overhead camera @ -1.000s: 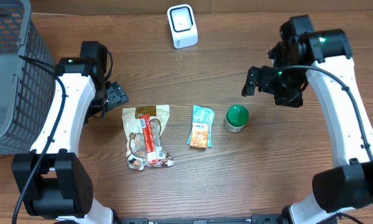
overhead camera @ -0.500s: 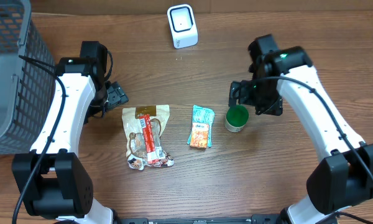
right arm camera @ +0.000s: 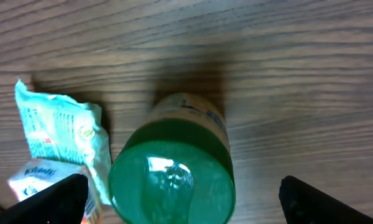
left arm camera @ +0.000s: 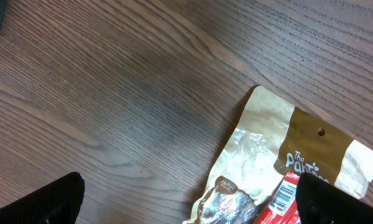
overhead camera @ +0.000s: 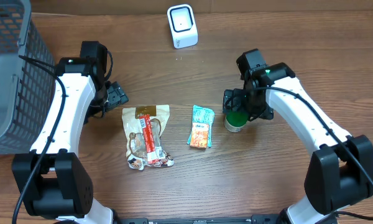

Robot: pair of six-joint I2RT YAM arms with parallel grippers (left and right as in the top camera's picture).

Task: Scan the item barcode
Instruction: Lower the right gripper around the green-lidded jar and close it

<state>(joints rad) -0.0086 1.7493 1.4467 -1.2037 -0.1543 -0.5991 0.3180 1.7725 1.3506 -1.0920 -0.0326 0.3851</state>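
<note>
Since the green-lidded jar (overhead camera: 237,118) stands upright on the worktop (overhead camera: 267,180) just beneath the right arm's fingers (right arm camera: 326,200), its long axis pointing up at the wrist, the right arm is plainly the nearer one. Those fingers are spread wide either side of the lid, holding nothing. A teal packet (overhead camera: 201,126) lies just left of the jar. The left arm's fingers (left arm camera: 37,202), equally spread and empty, hover beside the snack bag (overhead camera: 148,135); the scanner (overhead camera: 182,25) sits far centre.

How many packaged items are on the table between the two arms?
5. A brown snack bag and a red pack at left, a teal packet and an orange box in the middle, and a green-lidded jar at right, beside the packet. None seems hidden.
</note>
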